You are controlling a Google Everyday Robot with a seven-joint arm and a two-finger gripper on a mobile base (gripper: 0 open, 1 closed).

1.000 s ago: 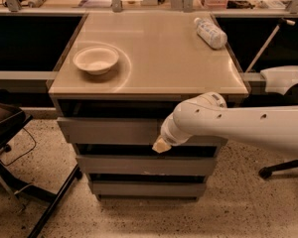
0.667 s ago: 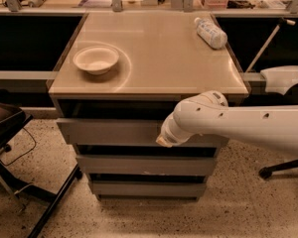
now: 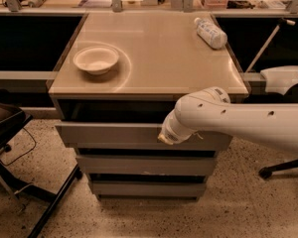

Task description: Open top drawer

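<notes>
The top drawer [image 3: 109, 134] is the uppermost grey flat front of the cabinet, just under the tan tabletop [image 3: 159, 58]. A dark gap shows between its upper edge and the tabletop, and it stands slightly forward of the drawers below. My white arm reaches in from the right. The gripper [image 3: 166, 137] is at the arm's tip, against the drawer front right of centre, at its lower edge. The arm hides the right part of the drawer front.
A white bowl [image 3: 96, 59] sits on the tabletop at the left and a plastic bottle [image 3: 210, 32] lies at the back right. Two more grey drawer fronts [image 3: 139, 165] are below. A chair base [image 3: 20, 182] stands at the left and another [image 3: 283, 167] at the right.
The gripper end has risen slightly along the top drawer's front. The drawer has come out slightly further, and the tabletop objects look unchanged.
</notes>
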